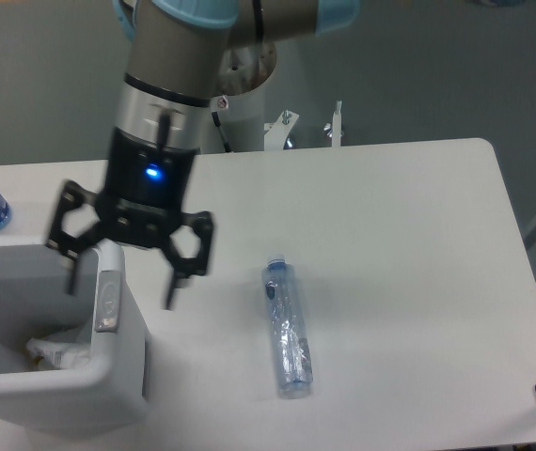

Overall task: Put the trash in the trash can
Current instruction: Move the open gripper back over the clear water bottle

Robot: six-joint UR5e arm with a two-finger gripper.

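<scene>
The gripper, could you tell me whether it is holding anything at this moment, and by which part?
Nothing is held. The gripper is open and empty above the trash can rim; the wrapper lies inside the can.

- One fixed view only; no second view to compare.
- Camera sits high, opposite the arm's base, looking steeply down across the table [390,216].
- Far table edge lies toward the top of frame, grey floor beyond it; near edge runs along the bottom.
- Mid distance: most of the tabletop fits; left side is cut off.
- Bin [108,395] is cropped at the lower-left corner.
- Arm enters from top centre; its upper part is out of frame.
- Gripper [122,287] sits left of centre.
</scene>
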